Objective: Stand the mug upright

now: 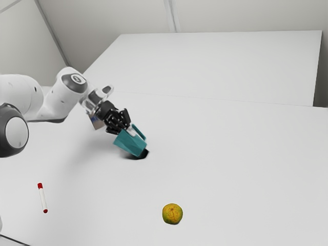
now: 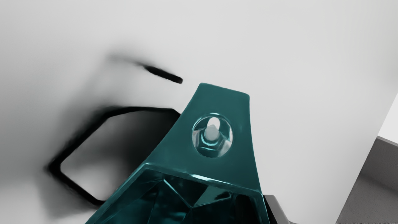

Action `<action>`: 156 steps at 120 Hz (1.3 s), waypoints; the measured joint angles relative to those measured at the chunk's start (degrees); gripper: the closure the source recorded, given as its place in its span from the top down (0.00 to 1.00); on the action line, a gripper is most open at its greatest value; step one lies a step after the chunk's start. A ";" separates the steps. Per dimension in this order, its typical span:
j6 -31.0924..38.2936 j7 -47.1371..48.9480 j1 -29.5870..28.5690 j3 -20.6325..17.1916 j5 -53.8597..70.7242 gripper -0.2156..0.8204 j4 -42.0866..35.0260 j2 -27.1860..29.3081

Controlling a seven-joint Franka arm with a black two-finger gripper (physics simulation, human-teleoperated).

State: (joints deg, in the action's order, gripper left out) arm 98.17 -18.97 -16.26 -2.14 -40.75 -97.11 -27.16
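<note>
In the exterior view the black gripper (image 1: 124, 127) reaches down to the teal mug (image 1: 130, 143), which is tilted, with a dark shadow under its lower end. The wrist view has the faceted mug (image 2: 174, 161) close up, its open rim toward my hand and a round glassy spot on its side. There the gripper (image 2: 260, 209) pinches the mug's wall: one finger outside, a dark finger shape inside the rim. The mug's dark shadow spreads over the white table beside it. The fingertips are partly hidden by the mug.
On the white table (image 1: 230, 154) lie an orange-green fruit (image 1: 172, 213) near the exterior view's bottom and a red-capped white marker (image 1: 42, 198) toward its left. A small box (image 1: 96, 122) stands behind the gripper.
</note>
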 joint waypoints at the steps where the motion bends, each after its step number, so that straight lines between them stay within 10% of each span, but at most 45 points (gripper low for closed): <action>1: 0.02 0.02 0.07 -0.01 0.03 0.08 0.01 0.01; 96: 25.27 5.96 12.63 -6.46 40.27 0.04 -14.14 17.41; 156: 34.27 15.02 14.38 -6.97 44.48 0.04 -25.66 24.32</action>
State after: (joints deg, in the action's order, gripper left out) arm 132.43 -3.95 -1.88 -9.11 3.73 -122.78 -2.84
